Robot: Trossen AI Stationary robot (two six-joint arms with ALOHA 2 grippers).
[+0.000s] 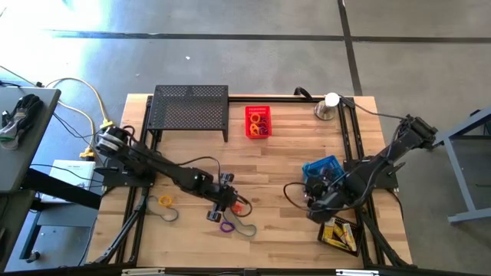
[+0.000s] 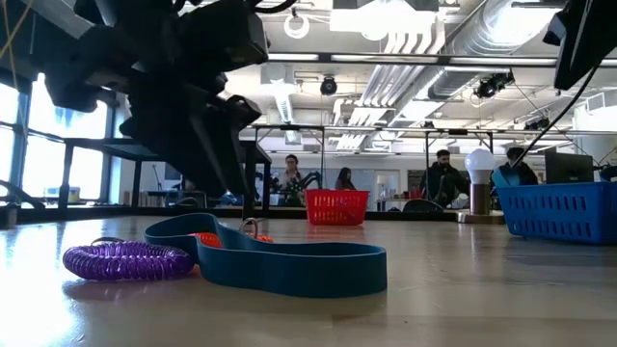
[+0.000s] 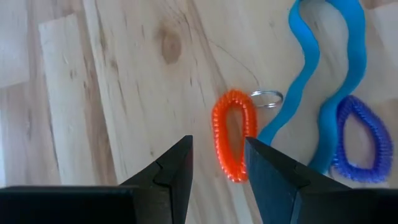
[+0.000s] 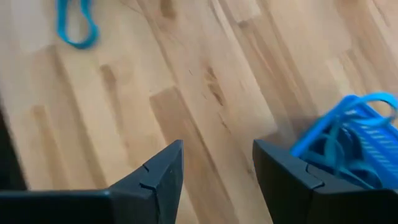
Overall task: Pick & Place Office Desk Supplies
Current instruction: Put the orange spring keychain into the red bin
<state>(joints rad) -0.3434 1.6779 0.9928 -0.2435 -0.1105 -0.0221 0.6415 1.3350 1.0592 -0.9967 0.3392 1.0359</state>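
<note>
Your left gripper (image 3: 217, 168) hangs with jaws parted and empty, low-centre over the orange coiled elastic loop (image 3: 233, 134); your right gripper (image 4: 217, 171) stands empty, parted, beside the blue plastic basket (image 4: 367, 140).

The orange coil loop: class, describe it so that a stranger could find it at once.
Find the wooden table, then the left end effector near its front edge. Just ahead of its open fingers lies the orange coil loop, beside a blue band; it carries a metal ring.

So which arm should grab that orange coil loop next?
The left arm, probably. Its tool hangs open right over the orange coil loop, nothing held. The right tool is open too, but beside the blue basket.
</note>
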